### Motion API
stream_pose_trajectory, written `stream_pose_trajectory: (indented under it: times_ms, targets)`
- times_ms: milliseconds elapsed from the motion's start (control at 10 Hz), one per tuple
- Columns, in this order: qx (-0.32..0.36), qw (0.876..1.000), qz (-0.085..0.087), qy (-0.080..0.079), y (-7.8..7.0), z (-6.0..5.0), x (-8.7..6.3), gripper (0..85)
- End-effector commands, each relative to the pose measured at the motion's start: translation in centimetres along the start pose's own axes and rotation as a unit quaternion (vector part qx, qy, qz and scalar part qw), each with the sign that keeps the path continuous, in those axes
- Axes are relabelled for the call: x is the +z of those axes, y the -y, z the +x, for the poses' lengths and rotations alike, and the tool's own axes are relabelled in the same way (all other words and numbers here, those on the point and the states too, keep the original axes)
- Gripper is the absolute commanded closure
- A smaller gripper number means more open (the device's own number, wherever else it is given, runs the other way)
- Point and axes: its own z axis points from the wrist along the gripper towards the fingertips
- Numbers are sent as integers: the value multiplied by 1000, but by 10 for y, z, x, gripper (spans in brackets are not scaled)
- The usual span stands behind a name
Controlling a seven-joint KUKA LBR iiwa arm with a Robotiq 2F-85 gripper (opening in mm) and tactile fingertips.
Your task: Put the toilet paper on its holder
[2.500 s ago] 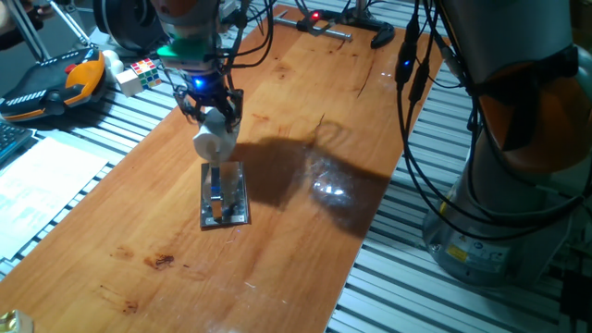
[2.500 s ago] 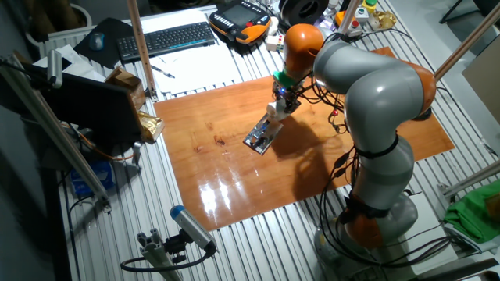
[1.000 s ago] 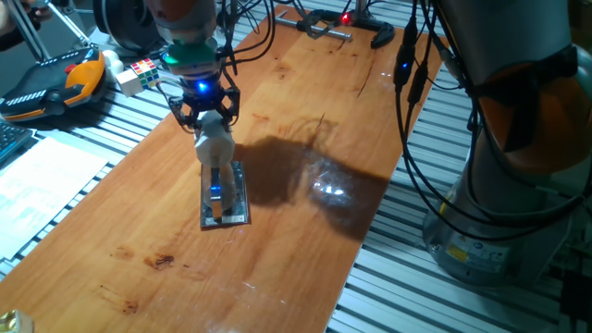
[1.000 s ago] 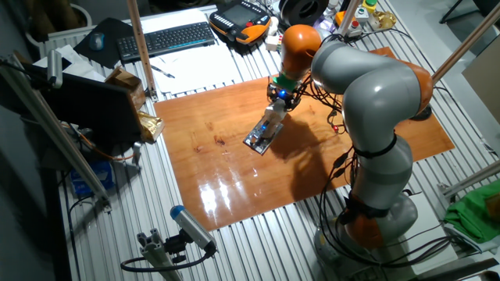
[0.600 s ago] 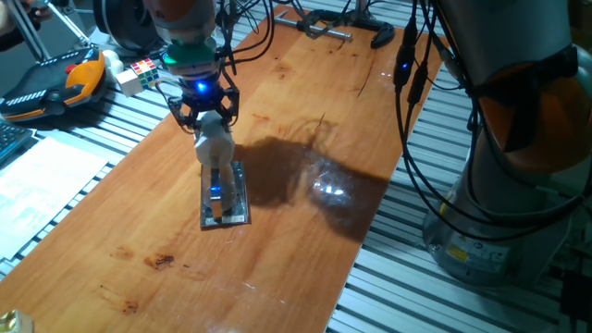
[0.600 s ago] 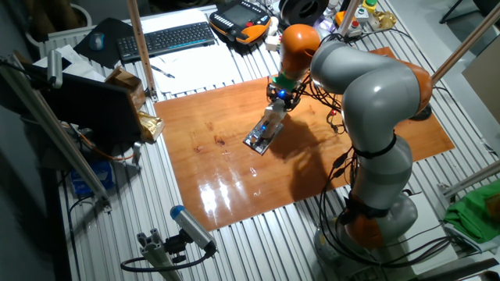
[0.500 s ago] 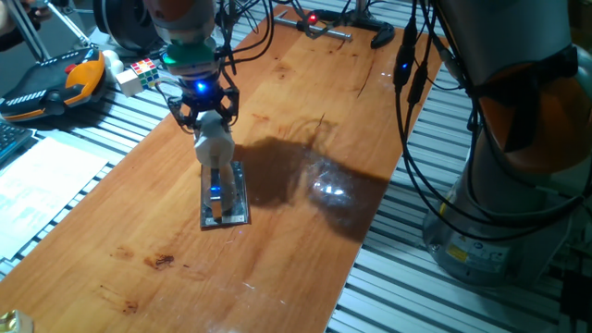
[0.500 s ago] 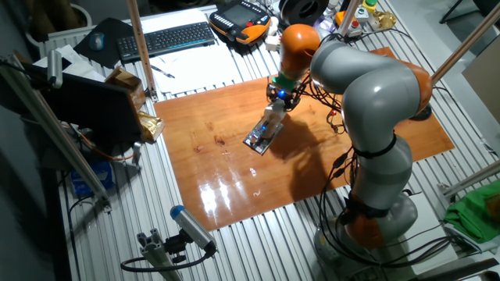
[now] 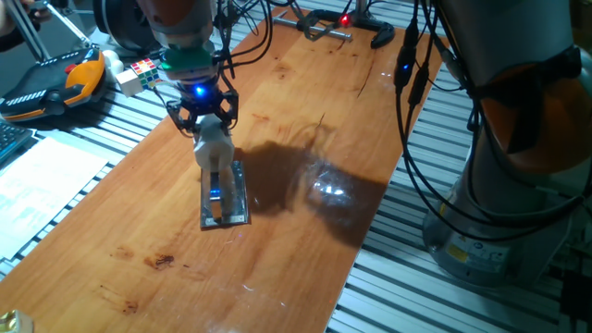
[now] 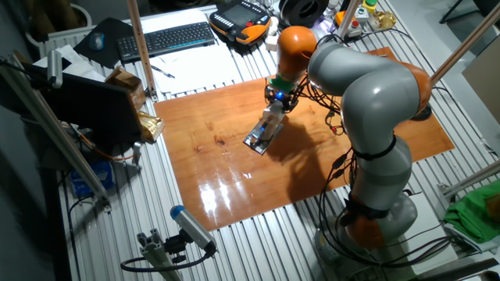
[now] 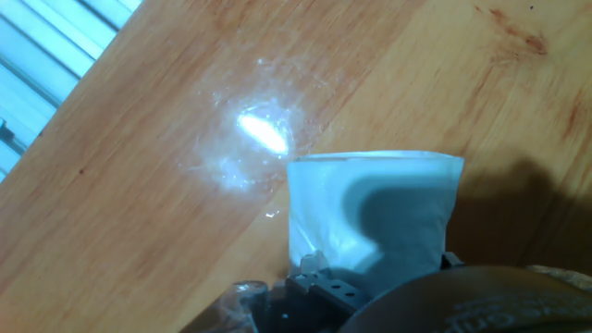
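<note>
The toilet paper (image 9: 213, 146) is a small white roll held between the fingers of my gripper (image 9: 205, 126). It hangs right over the holder (image 9: 225, 199), a flat grey metal plate on the wooden table with an orange-brown bit at its near end. The roll's lower end is still above the plate, and the peg shows below it. From the other fixed view the gripper (image 10: 275, 102) holds the toilet paper (image 10: 271, 119) just above the holder (image 10: 260, 138). In the hand view the toilet paper (image 11: 370, 213) fills the lower middle, and the holder is hidden behind it.
A Rubik's cube (image 9: 141, 72) and an orange-black pendant (image 9: 55, 83) lie off the table's left edge. A black clamp (image 9: 384, 35) sits at the far end. Cables (image 9: 412, 69) hang beside the arm's base at right. A keyboard (image 10: 166, 37) lies beyond the table.
The gripper has shifted slightly sideways with the roll, keeping the roll's lower end above the holder. In the last half second it has barely moved.
</note>
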Motion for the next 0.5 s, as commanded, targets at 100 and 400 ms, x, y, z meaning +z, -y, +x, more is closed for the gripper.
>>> stream_pose_trajectory:
  times_ms: [100,400]
  targets:
    - [1,1000,2,2,-1,7,1,843]
    - [2,1000,3,4,-1,16,3,843]
